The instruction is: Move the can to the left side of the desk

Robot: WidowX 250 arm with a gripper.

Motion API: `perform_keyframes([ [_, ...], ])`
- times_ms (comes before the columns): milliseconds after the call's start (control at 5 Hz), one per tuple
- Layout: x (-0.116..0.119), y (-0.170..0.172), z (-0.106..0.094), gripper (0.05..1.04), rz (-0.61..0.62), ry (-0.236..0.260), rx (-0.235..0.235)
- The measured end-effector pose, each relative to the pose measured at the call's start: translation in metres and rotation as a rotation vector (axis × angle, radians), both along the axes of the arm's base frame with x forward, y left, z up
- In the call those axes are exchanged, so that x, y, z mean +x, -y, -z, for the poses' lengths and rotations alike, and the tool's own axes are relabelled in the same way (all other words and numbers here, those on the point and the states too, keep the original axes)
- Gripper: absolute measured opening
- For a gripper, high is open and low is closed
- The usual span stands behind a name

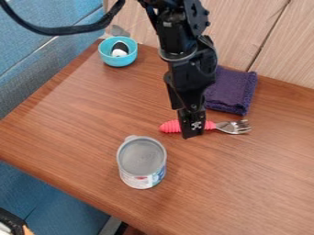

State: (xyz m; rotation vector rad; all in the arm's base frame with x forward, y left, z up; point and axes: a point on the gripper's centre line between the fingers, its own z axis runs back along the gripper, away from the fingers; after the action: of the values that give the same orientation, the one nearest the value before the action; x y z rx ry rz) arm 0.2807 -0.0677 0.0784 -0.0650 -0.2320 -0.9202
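Grey-lidded round can with a white-and-blue label (142, 158) stands upright. Beyond it to the right hangs my black pincer (193, 131); open or closed, I cannot tell. Sweeping low, I might drag the pink-handled metal fork (232, 127); an off-centre grip could tip the can. Brown wood-grain desk (67, 137) lies beneath it, blue upholstery (36, 59) beyond left.

A brown wood-grain desk (80, 137) in soft light, pale wood-panelled wall (288, 50) behind the desk, dark seam (270, 34) slanting down the panelling, blue upholstery (36, 36) with stitched lines left of the desk, more blue fabric (55, 202) below its front edge
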Motion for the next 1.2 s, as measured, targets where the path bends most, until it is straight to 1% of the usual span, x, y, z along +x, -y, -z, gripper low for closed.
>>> perform_keyframes([
  [200, -0.003, -0.001, 0.008, 0.999, -0.007, -0.034, 0.002],
  [400, -0.009, 0.001, 0.010, 0.999, -0.073, -0.073, -0.043],
  [600, -0.012, 0.000, 0.008, 0.999, -0.113, -0.074, -0.043],
  [800, -0.028, 0.004, -0.007, 0.999, -0.228, -0.024, -0.060],
  [1000, -0.061, 0.006, -0.016, 0.999, -0.380, -0.003, -0.066],
  [1200, -0.094, 0.010, -0.022, 0.999, -0.517, 0.000, -0.026],
])
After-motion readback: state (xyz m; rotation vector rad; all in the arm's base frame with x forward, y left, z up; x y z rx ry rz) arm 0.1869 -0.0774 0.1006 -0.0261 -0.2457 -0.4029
